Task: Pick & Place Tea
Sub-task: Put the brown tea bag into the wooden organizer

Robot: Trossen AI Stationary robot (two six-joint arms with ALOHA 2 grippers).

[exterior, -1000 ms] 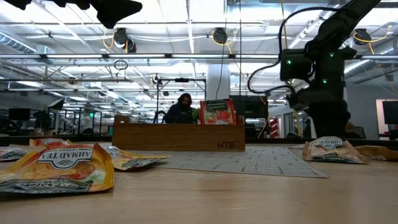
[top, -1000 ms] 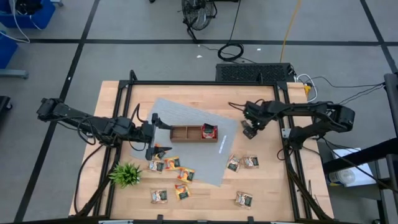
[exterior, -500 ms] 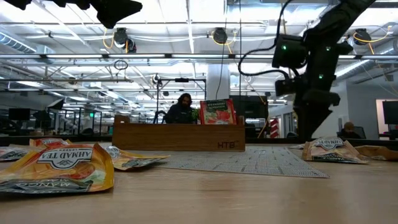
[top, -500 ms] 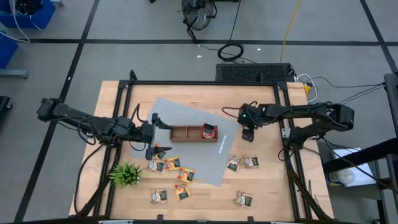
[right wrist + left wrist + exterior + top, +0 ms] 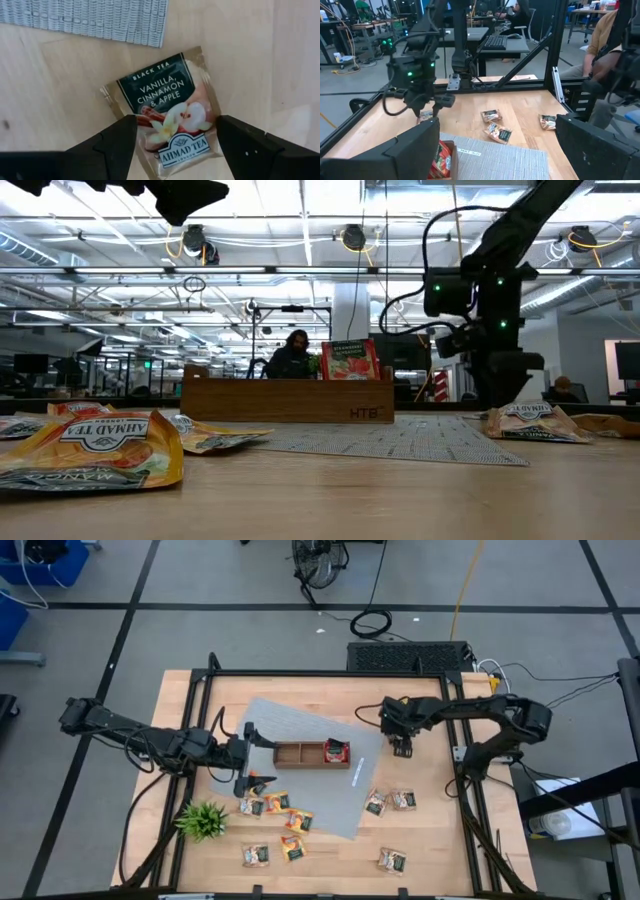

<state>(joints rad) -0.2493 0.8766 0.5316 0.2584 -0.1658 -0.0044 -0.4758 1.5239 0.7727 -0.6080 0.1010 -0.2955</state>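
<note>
You have about ten tea sachets (image 5: 402, 799) in all, though the tight cluster makes the count approximate. One of them stands in the single wooden tray (image 5: 292, 754), which has three compartments. You also have one grey mat (image 5: 300, 720) and one small green plant (image 5: 202, 820).

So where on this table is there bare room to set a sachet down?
Bare wood lies along the far edge behind the grey mat, and at the near right corner past a lone sachet. The tray's left and middle compartments look empty. Crowded: sachets between plant and mat.
</note>
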